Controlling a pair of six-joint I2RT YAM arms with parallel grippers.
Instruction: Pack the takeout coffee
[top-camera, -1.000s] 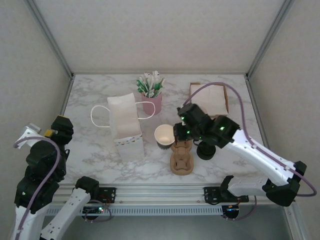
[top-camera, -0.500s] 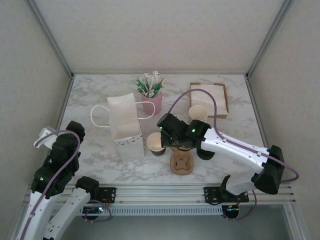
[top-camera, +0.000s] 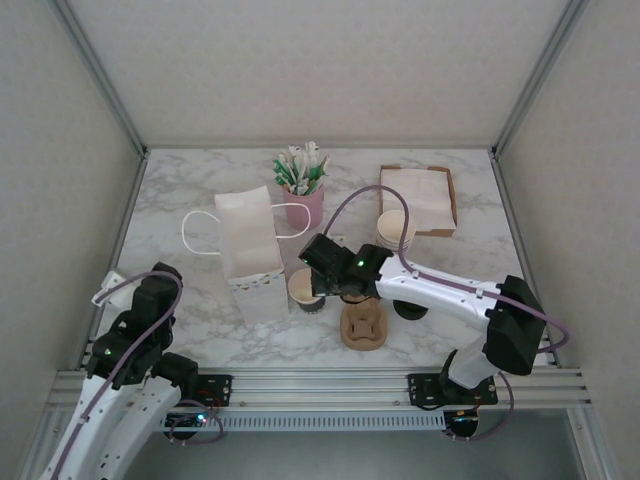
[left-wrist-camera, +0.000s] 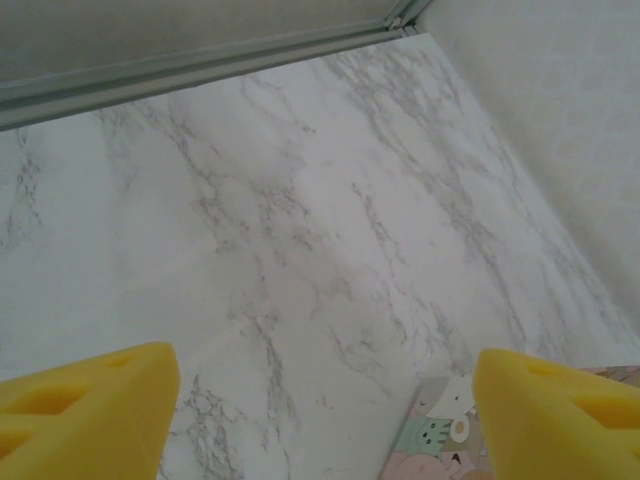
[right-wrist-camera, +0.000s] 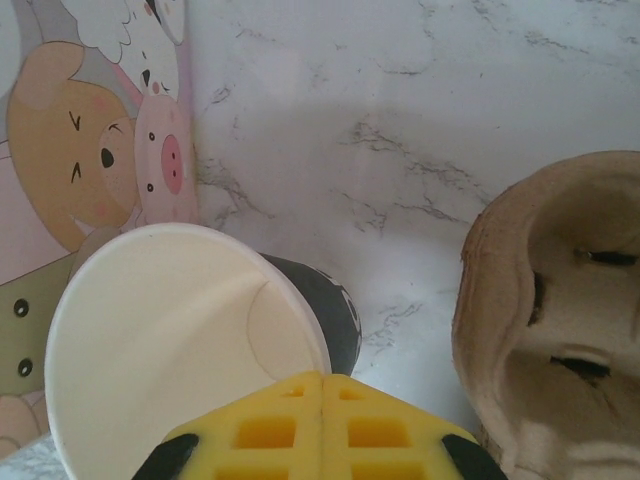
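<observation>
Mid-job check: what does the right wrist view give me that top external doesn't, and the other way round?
Right wrist: the cartoon bear and pig printed on the paper bag, and the right gripper shut on the rim of the lidless cup.
Top external: the pink cup of sachets, the napkin tray, the stack of cups and the left arm.
Both: the lidless cup, the paper bag beside it, the cardboard carrier and the marble table.

Free along the left edge of the surface (top-camera: 175, 195). Crowded at the middle by paper bag (top-camera: 250, 255), open cup (top-camera: 303, 287) and cup carrier (top-camera: 363, 325), close together. Blocked at far-right corner by napkin tray (top-camera: 425, 195).
</observation>
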